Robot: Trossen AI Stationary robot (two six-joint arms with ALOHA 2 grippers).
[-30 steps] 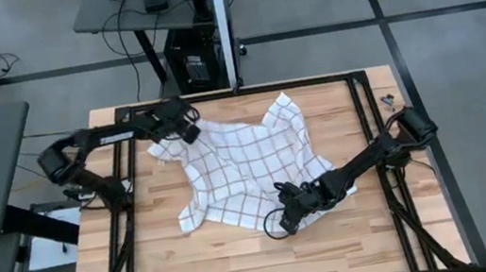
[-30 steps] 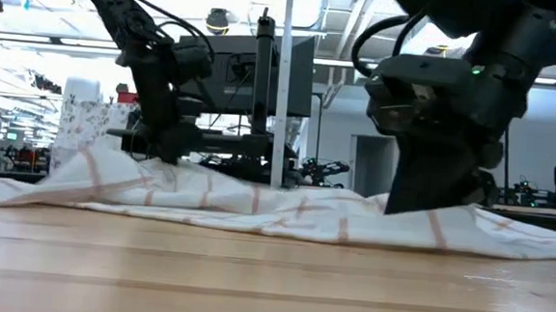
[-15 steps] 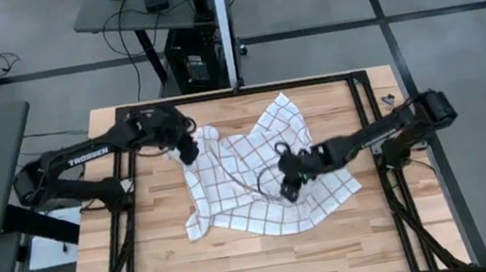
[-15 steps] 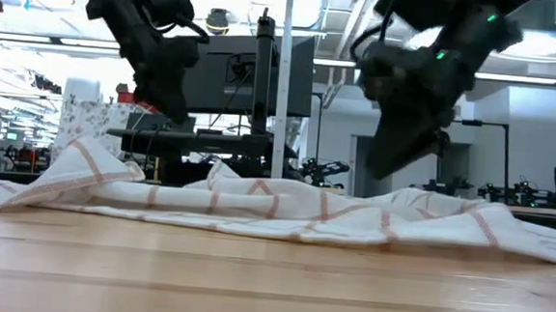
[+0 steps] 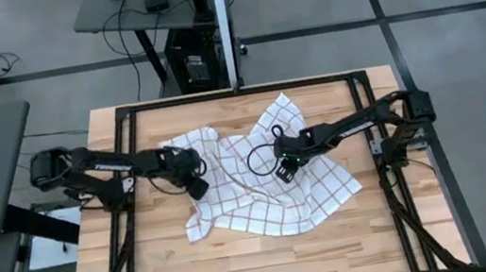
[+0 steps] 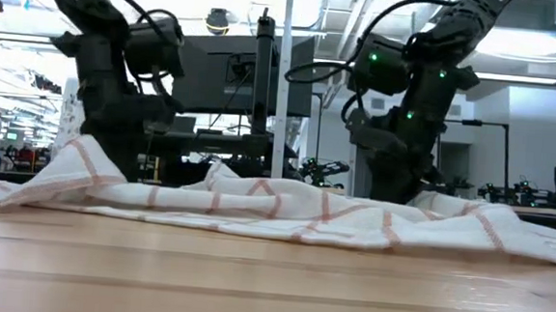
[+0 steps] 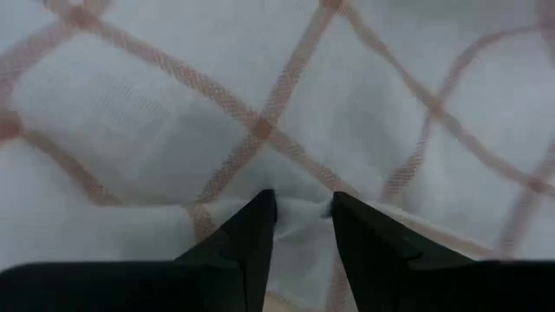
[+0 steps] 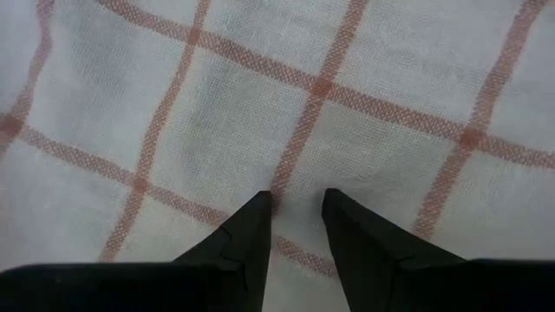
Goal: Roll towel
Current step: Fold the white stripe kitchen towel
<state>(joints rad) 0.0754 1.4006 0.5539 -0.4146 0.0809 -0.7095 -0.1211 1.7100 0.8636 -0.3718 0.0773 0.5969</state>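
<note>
My left gripper [image 7: 303,212] has its fingers narrowly parted with a small pinch of the towel [image 5: 268,175] bunched between the tips. My right gripper [image 8: 297,206] is parted just as narrowly, tips pressed on flat cloth; whether any is caught there I cannot tell. The towel lies crumpled under both, thin, soft and limp, I judge: take it by an edge or corner. No containers in sight

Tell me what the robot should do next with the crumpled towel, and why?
Probably lift and pull apart. The left tool pinches a fold and the right presses on a flat part of the towel, which lies bunched and wrinkled on the table. It likely needs spreading flat before rolling.
</note>
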